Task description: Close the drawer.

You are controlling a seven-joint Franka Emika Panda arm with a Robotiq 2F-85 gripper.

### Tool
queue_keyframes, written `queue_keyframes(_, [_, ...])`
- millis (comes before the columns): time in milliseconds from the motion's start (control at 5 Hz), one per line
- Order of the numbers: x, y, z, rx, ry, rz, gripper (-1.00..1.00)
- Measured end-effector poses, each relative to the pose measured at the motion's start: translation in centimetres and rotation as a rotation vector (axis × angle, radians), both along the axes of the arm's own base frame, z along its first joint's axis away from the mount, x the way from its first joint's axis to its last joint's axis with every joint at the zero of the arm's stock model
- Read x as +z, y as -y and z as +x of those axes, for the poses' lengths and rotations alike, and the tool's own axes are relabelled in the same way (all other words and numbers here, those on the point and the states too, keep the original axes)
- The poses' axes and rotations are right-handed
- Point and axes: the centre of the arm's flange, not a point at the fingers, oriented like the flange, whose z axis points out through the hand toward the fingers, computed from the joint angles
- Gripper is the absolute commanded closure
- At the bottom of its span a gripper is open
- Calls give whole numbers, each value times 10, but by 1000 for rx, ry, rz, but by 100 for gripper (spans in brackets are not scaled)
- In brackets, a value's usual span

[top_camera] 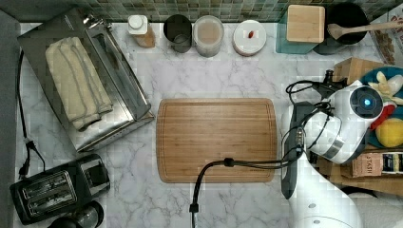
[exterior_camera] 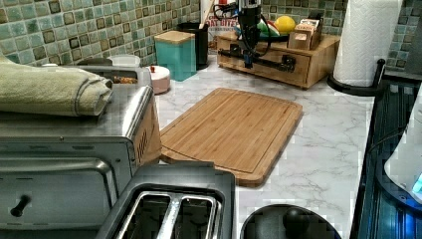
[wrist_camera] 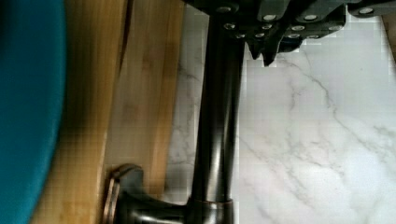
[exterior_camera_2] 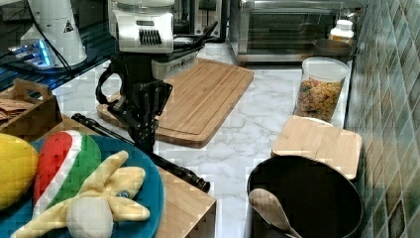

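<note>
Item: drawer (exterior_camera: pixel 271 68), light-brown wood front with a dark bar handle (exterior_camera: pixel 284 60), set in a wooden organiser at the far right corner of the tabletop (exterior_camera: pixel 323 129) in the left view

Position against end effector: the end effector (exterior_camera: pixel 248 58) hangs straight down in front of the drawer face, near the middle of the handle. Right view: end effector (exterior_camera_2: pixel 143 140) comes down onto the handle (exterior_camera_2: pixel 173 166), which runs along the organiser's edge facing the bamboo cutting board (exterior_camera_2: pixel 198 96). Wrist view: fingertips pressed together, nothing between them, end effector (wrist_camera: pixel 261 53) on the marble side of the handle (wrist_camera: pixel 217 116); the wood of the drawer (wrist_camera: pixel 140 93) lies on the handle's other side. Whether the tips touch the bar, cannot tell. How far the drawer stands out, cannot tell

Shown by top view: toaster oven (top_camera: pixel 109 71) with folded towel (top_camera: pixel 76 80) at the top view's left edge, black toaster (top_camera: pixel 52 190) at the lower left corner, the white arm (top_camera: pixel 342 128) covering the organiser

Shown by left view: paper towel roll (exterior_camera: pixel 366 37) beside the organiser, teal canister (exterior_camera: pixel 176 52) with wooden lid

Shown by right view: blue plate (exterior_camera_2: pixel 146 186) on the organiser top carrying a plush watermelon slice (exterior_camera_2: pixel 69 158), cereal jar (exterior_camera_2: pixel 319 94), black pot (exterior_camera_2: pixel 317 198) holding a wooden spoon (exterior_camera_2: pixel 270 208)
</note>
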Motion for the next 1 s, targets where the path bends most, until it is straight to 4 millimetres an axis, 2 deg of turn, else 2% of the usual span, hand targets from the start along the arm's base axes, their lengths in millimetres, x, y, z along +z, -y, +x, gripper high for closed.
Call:
queue_keyframes(400, [-2,-11,5,70,-26,-55,100])
queue_keyframes(1000, [-2,-13,6,78,-30,-61,100])
